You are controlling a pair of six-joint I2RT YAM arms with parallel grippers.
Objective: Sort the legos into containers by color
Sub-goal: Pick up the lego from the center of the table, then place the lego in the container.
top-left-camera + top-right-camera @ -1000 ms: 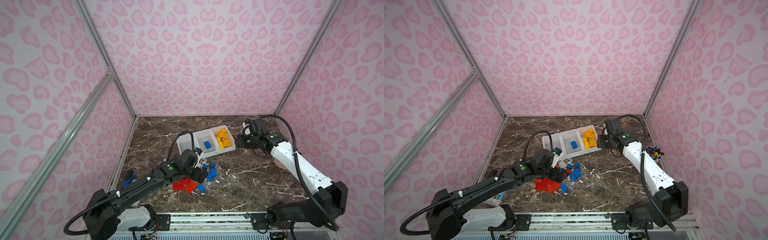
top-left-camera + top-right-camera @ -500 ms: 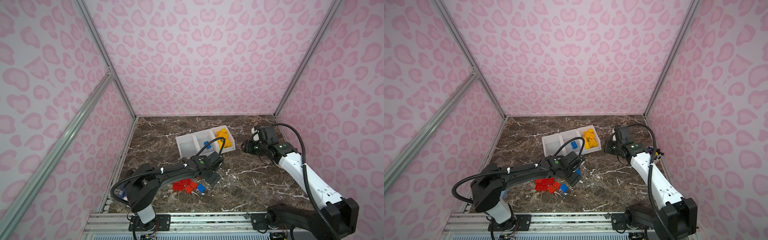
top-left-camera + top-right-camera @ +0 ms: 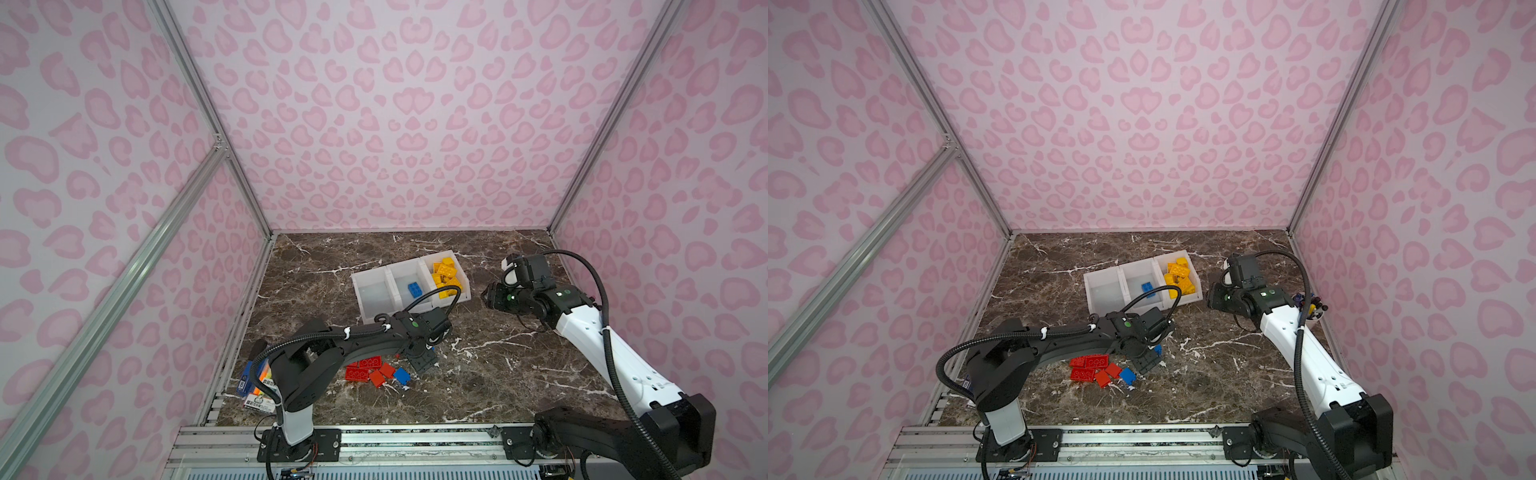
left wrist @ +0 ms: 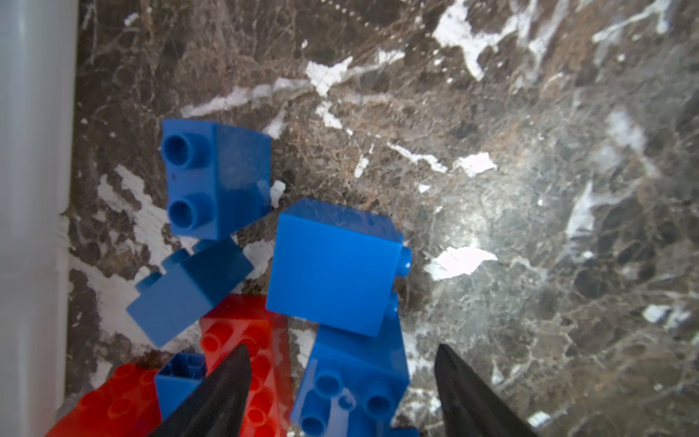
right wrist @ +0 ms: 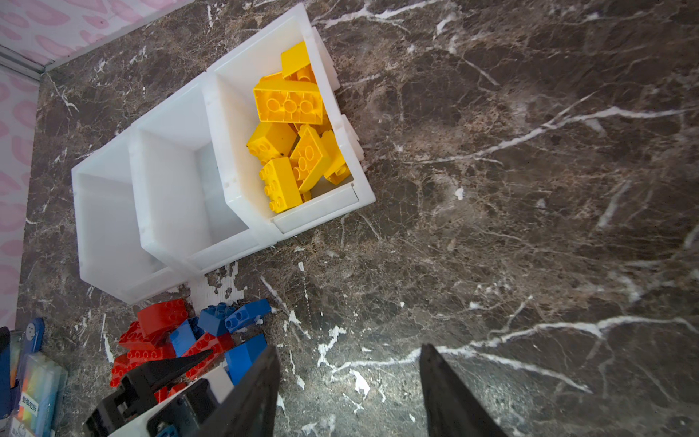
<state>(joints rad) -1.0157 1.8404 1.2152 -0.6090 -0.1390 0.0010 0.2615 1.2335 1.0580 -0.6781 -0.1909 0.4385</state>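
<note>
Left gripper (image 4: 342,346), jaws spread, straddles a studded blue plastic brick (image 4: 351,386) just beside the white plastic bin row (image 5: 212,255), and closing could snag the neighbouring red plastic brick (image 4: 242,333); right gripper (image 5: 348,346) gapes empty nearby.

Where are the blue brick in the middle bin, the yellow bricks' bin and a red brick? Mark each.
blue brick (image 3: 414,289): in a top view, studded top.
yellow bricks' bin (image 5: 321,210): right wrist view, front wall.
red brick (image 3: 370,362): in a top view, studded top.
</note>
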